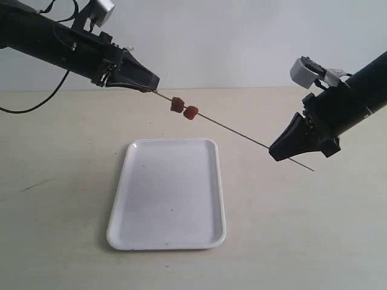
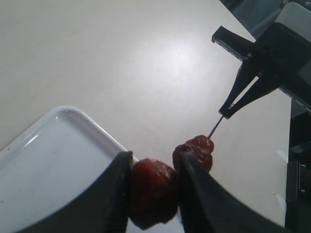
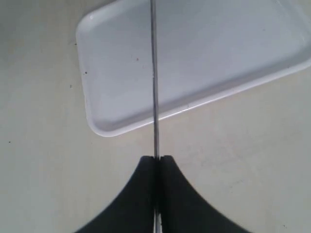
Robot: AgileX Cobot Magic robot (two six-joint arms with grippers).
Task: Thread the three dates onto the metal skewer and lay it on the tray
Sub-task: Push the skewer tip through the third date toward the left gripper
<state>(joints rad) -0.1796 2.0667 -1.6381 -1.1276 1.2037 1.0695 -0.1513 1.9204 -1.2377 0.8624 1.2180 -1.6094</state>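
Note:
The metal skewer [image 1: 236, 128] hangs slanted in the air above the table, behind the white tray [image 1: 172, 193]. My right gripper [image 1: 275, 151] is shut on it near its lower end, which sticks out past the jaws. Two dates [image 1: 176, 104] [image 1: 190, 112] sit threaded side by side near the upper end. My left gripper [image 2: 154, 155] is shut on a third date [image 2: 153, 191], right at the skewer's upper tip. The threaded dates [image 2: 197, 148] show just beyond its fingers. Whether the held date is pierced stays hidden. In the right wrist view the skewer [image 3: 154, 73] runs out from the gripper [image 3: 156, 158] over the tray [image 3: 218, 53].
The tray lies flat on a pale tabletop [image 1: 314, 229] with nothing in it, its long side running toward the camera. A black cable [image 1: 36, 103] trails from the left arm at the back left. A plain light wall stands behind.

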